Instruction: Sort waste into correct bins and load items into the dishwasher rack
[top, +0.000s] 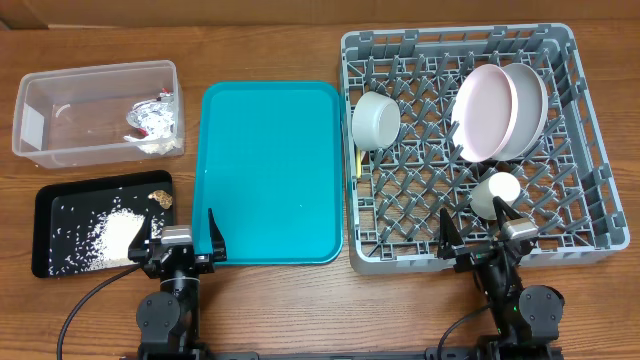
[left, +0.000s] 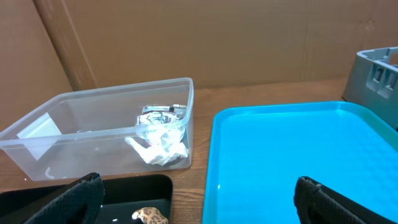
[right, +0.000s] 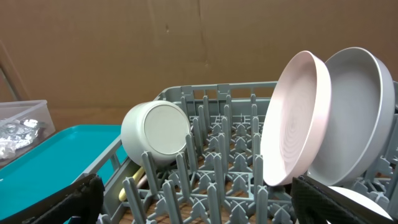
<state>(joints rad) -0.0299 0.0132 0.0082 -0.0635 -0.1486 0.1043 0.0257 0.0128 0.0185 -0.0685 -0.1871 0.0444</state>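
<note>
From overhead, the left gripper (top: 176, 232) is hovering with jaws wide at the near edge, between the black tray (top: 60, 200) and the teal tray (top: 270, 170). The right gripper (top: 480, 232), equally wide, is hovering at the near side of the dishwasher rack (top: 590, 150), just near of the white cup (top: 497, 192). Rice (top: 115, 238) and a brown lump (top: 160, 199) are lying in the black tray. The foil wrapper (top: 152, 118) and paper scrap (top: 157, 147) are sitting in the clear tub (top: 97, 110), far left.

In the left wrist view, the left fingers (left: 74, 199) are standing wide apart, gripping nothing.

In the right wrist view, the right fingers (right: 336, 202) are standing wide and empty. The bowl (right: 155, 134) is lying on its side at the rack's left, above the yellow spoon (right: 129, 186). The two plates (right: 295, 118) are standing on edge to the right.
</note>
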